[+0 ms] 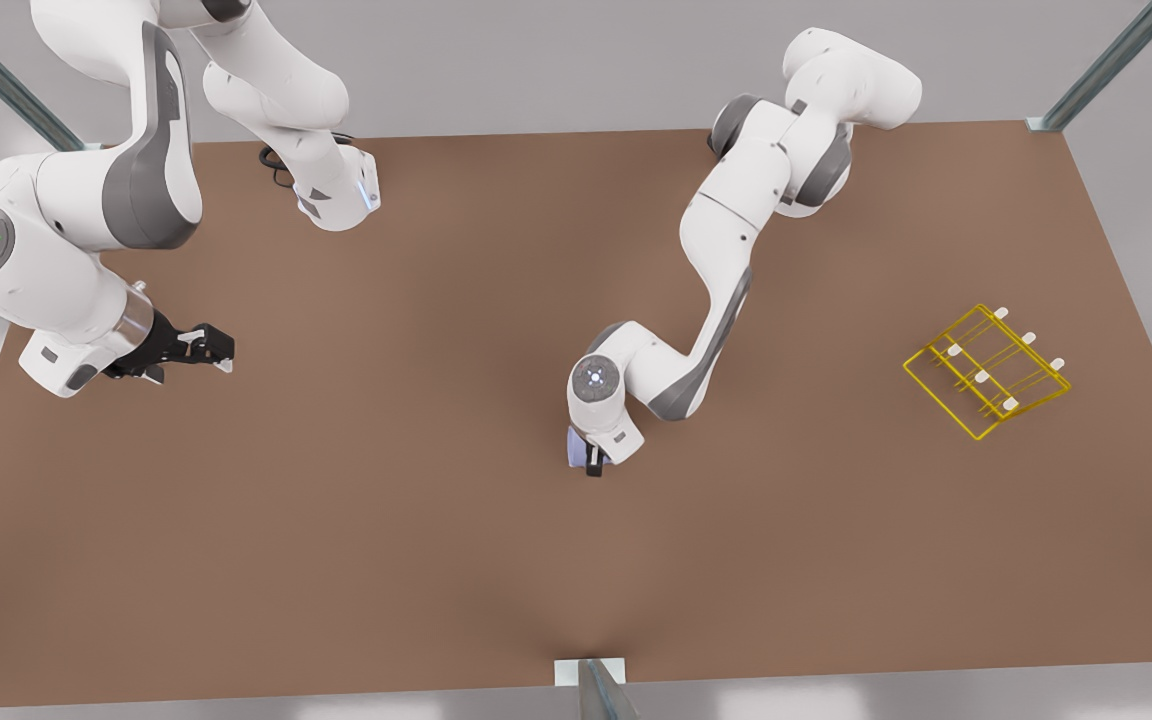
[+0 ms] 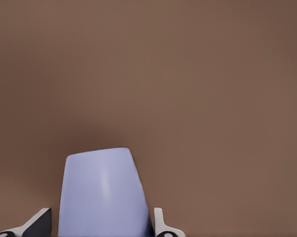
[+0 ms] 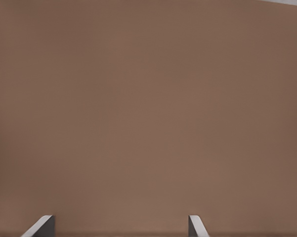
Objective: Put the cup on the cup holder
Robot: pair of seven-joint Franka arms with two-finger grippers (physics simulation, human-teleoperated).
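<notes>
Left gripper point(image 1: 591, 462) pinches the cup point(image 2: 103, 195); a loose hold could drop it before the cup holder point(image 1: 986, 372). Right gripper point(image 1: 198, 348) waits open, near the table point(image 1: 436, 560) edge.

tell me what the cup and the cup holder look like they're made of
The cup, between the left claw's fingers, looks like matte plastic or glazed ceramic: smooth lavender wall with a soft sheen. The cup holder looks like thin yellow coated wire with white capped prongs, probably plastic tips.
</notes>
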